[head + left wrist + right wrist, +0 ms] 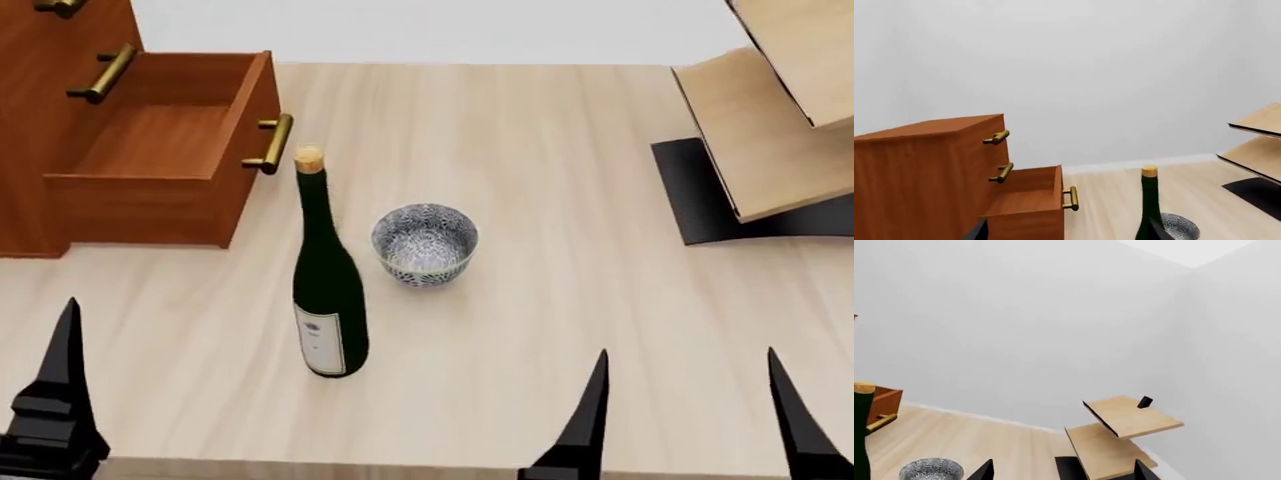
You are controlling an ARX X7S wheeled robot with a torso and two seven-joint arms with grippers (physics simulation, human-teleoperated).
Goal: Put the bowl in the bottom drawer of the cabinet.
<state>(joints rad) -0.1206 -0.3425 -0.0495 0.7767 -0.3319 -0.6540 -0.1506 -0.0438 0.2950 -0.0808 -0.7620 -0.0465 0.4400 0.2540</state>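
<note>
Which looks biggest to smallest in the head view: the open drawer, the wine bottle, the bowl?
1. The open bottom drawer.
2. The wine bottle, tall and slim.
3. The bowl, clearly smallest.

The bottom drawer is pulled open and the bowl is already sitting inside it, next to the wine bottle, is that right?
Not quite. The bottom drawer is open, but the head view shows it empty; the bowl stands on the table beside the wine bottle.
</note>
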